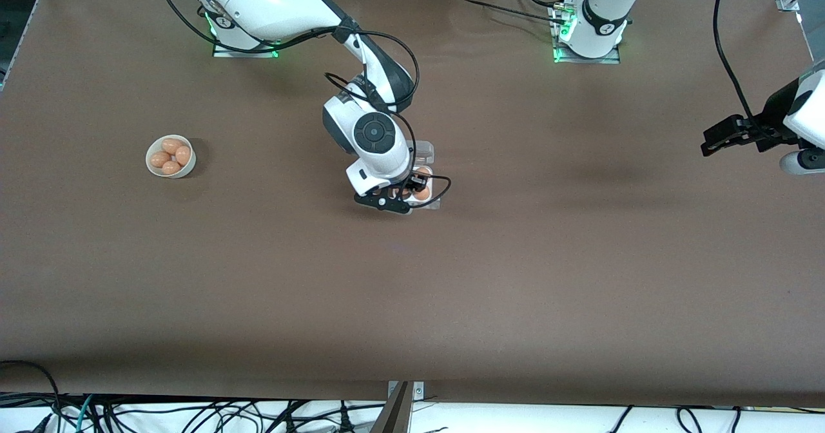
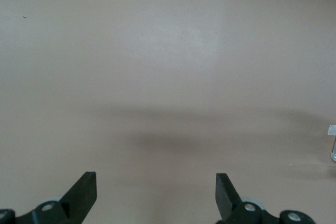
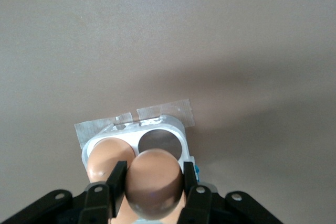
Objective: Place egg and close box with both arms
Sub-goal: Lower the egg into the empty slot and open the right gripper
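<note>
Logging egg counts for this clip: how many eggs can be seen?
8: four in the bowl, three in the box, one in the right gripper over it. The arm may hide more.

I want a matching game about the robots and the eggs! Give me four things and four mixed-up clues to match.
Things:
1. right gripper
2. left gripper
3. bowl
4. box

Clues:
A. holds four eggs, toward the right arm's end of the table
B. open over bare table, waiting
C. lid open, three eggs in cells, one cell showing empty
D. opening around an egg, just above the box

Pairs: 1-D, 2-B, 3-A, 4-C
</note>
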Controlling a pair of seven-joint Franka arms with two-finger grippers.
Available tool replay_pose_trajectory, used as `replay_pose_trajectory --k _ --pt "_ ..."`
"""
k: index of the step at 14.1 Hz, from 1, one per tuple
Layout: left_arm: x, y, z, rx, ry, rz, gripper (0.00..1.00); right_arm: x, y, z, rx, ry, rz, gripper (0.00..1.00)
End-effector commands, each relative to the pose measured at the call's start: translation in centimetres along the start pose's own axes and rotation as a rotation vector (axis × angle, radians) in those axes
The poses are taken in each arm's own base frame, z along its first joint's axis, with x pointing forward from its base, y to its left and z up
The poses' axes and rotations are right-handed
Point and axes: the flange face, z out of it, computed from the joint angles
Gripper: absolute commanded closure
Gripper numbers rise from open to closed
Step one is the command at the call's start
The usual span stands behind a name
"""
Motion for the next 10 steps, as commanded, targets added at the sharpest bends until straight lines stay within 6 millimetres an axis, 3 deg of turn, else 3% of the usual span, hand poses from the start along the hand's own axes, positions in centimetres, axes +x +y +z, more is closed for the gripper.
replay_pose_trajectory --k 1,7,9,10 --pt "-0.1 0.0 -0.5 0.009 -0.002 0.017 0.00 0.3 -0.6 -0.4 0.017 0.002 0.009 0.00" --pt "-0.1 0.2 -0.4 0.010 -0.005 0.019 0.00 1.9 -0.8 -2.6 0.048 0.035 -0.003 0.00" --pt "-0.6 2.0 0.3 0.013 -0.049 0.046 0.00 3.6 0.1 -3.9 0.055 0.059 0.015 0.00" --pt "-1.0 4.3 0.8 0.009 -0.080 0.083 0.00 4.8 0.9 -4.4 0.061 0.066 0.007 0.00"
